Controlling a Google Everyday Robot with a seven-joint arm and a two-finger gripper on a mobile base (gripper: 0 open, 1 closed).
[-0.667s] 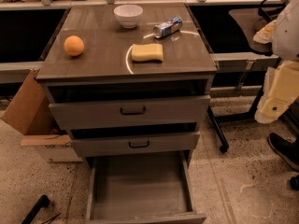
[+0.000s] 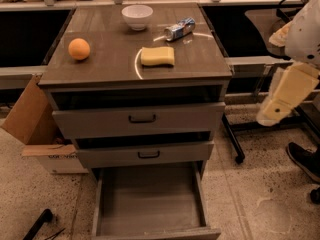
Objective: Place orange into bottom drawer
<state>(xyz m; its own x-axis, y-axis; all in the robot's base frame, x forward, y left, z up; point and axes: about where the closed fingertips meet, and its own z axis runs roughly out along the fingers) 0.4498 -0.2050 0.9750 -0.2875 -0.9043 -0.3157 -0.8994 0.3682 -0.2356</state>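
Almost nothing has changed. The orange (image 2: 79, 49) sits untouched on the left of the cabinet top (image 2: 115, 69), and the bottom drawer (image 2: 150, 199) is pulled open. The gripper (image 2: 277, 104) hangs at the right, well apart from the orange, and it is open. We judge the pick hasn't begun.

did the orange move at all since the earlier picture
No. The orange sits at the same spot left of the sponge on the cabinet top. The gripper hangs right of the cabinet, apart from it.
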